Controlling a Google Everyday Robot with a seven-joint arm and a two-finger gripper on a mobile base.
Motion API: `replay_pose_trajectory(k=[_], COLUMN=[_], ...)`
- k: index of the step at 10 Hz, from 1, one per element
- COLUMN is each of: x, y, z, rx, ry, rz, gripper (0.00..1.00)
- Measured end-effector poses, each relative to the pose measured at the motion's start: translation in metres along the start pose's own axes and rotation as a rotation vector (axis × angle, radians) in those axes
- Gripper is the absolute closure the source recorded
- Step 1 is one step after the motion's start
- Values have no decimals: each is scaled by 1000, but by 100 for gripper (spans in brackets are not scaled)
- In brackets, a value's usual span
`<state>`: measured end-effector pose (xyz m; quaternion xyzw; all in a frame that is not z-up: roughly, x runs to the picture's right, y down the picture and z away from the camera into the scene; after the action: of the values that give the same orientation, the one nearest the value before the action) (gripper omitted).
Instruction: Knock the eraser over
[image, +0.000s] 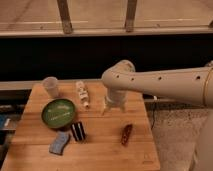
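Observation:
The eraser (78, 131) is a small black block with thin white stripes, on the wooden table (100, 150) just below and right of the green round dish (58, 113). My gripper (113, 107) hangs from the white arm over the table's back middle, up and to the right of the eraser and well apart from it.
A clear plastic cup (50, 86) stands at the back left. A white tube-like bottle (83, 94) lies beside the dish. A blue-grey sponge pad (60, 143) lies at the front left. A reddish-brown oblong object (126, 134) lies at the right. The table's right edge is near it.

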<state>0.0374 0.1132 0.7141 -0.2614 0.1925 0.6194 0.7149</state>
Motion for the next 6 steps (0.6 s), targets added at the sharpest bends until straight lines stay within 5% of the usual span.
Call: replay_pose_trajectory(k=[4, 6], x=[2, 19], y=[2, 24], z=[1, 8], rx=[-2, -3], ry=[9, 44], rz=[-4, -51], gripper=[36, 36])
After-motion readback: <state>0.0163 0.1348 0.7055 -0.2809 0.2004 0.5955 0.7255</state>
